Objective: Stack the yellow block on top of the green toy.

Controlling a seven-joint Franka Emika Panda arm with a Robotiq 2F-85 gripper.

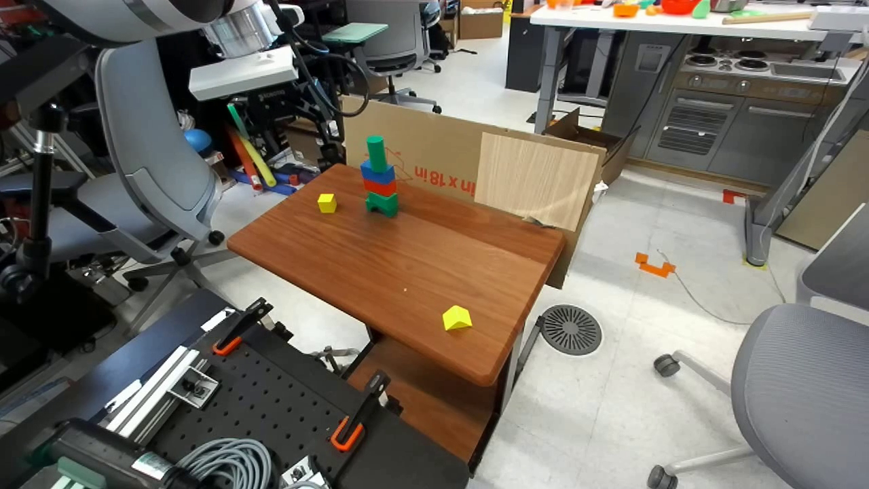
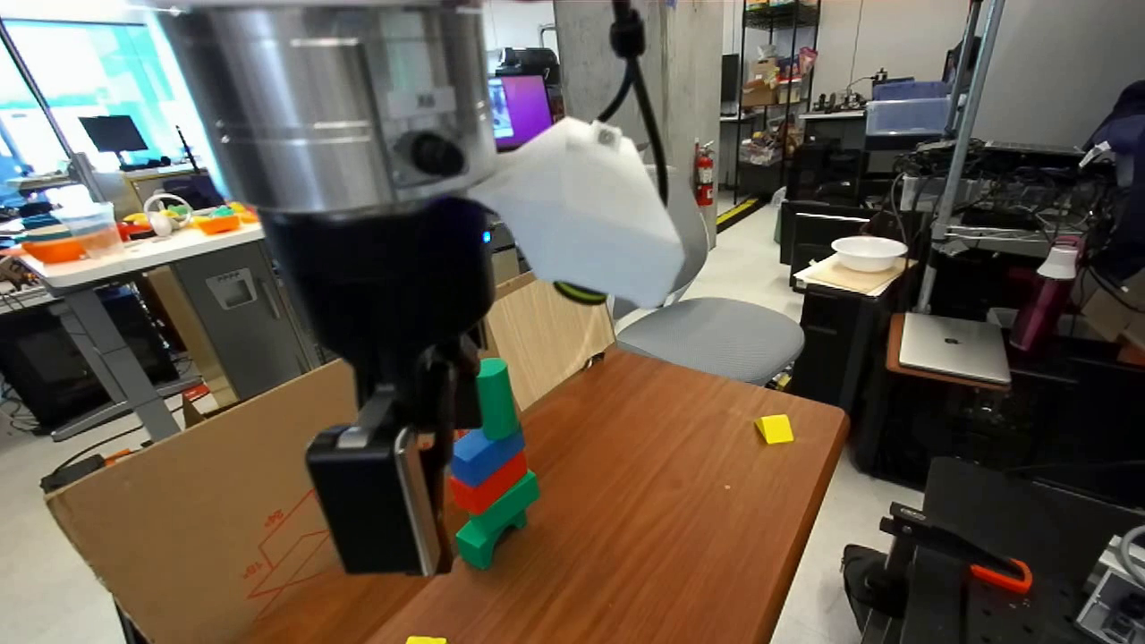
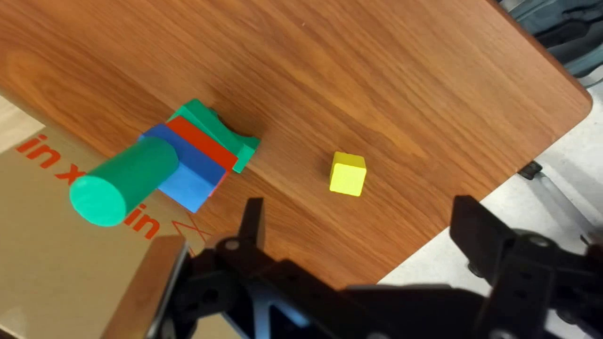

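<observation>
Two empty fingers [image 3: 476,226] stood wide apart, and beyond their tips in the wrist view the yellow block [image 3: 348,174] sat on the worktop [image 3: 414,89], roughly centred on the gap between them.

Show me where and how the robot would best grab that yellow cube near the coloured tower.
Probably by two opposite upright sides of the yellow block, coming straight down from above: those sides look flat, and it sits on the table apart from the tower. The open gripper looks wide enough, and this leaves the underside free for setting on the green cylinder.
</observation>
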